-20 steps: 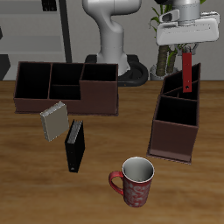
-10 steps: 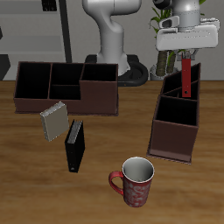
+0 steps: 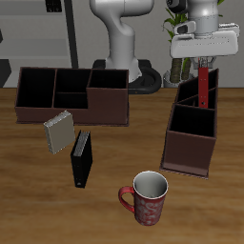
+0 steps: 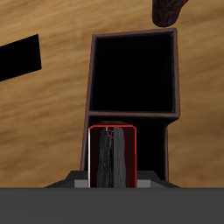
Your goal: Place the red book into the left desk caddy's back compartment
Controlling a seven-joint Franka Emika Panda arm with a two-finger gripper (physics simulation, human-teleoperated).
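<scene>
Holding the red book (image 3: 205, 84) straight up and down, my hand (image 3: 204, 59) hangs over the far end of the right desk caddy. The book's long side runs from top to bottom, and its low end sits about level with the caddy's top edge, at the back compartment (image 3: 195, 92). That is the one thing my next move turns on: the book has to be right above that small dark hole, not above the wall next to it.

From the hand's own camera, I see the red book (image 4: 112, 156) end-on, with its pale pages in the middle and red covers on both sides. The dark opening seen past it (image 4: 131, 77) lies a bit ahead of the book, and a thin wall crosses between the sections. I cannot tell from this view which section is right under the book.

My hand is pinching the book near its top, fingers pressed on both covers. I think the book should go down slowly, and the hand should let go only once the book rests inside.
</scene>
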